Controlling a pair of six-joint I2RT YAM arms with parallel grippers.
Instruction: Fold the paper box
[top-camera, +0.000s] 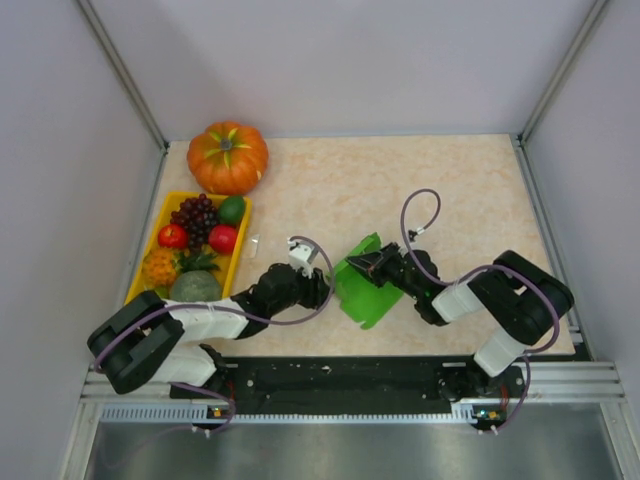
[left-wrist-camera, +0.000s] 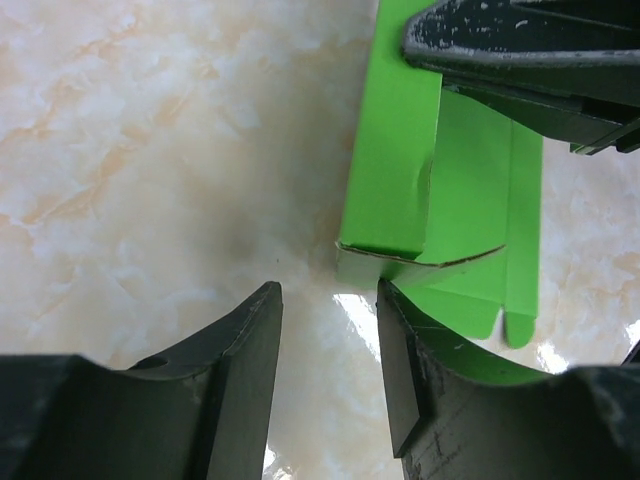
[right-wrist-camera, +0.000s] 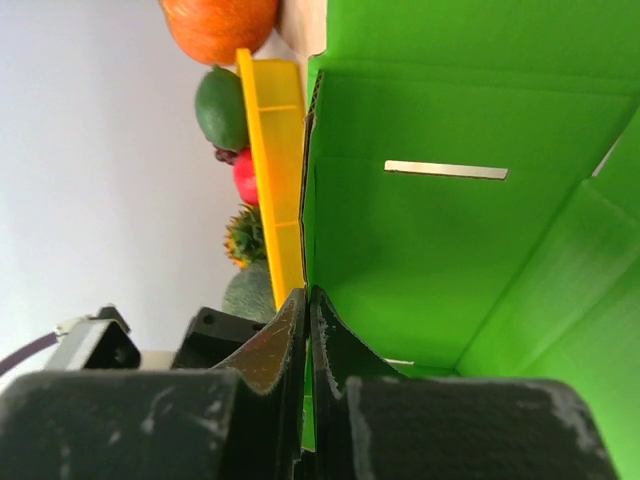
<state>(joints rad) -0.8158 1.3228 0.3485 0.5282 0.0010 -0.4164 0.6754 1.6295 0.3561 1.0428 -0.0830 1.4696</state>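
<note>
My left gripper (left-wrist-camera: 327, 300) stands partly open, nothing between its dull black jaws, low over the glossy beige marbled tabletop (left-wrist-camera: 150, 150). The bright green thin-card paper box (left-wrist-camera: 395, 160) lies just ahead and slightly to the right, near the table's middle. Its raw cut corner is nearest me, and its long axis runs away from me. My right gripper (right-wrist-camera: 308, 305) is pinched shut on one upright wall of it, so that arm is nearer. The card looks smooth, creased and easily bent.
</note>
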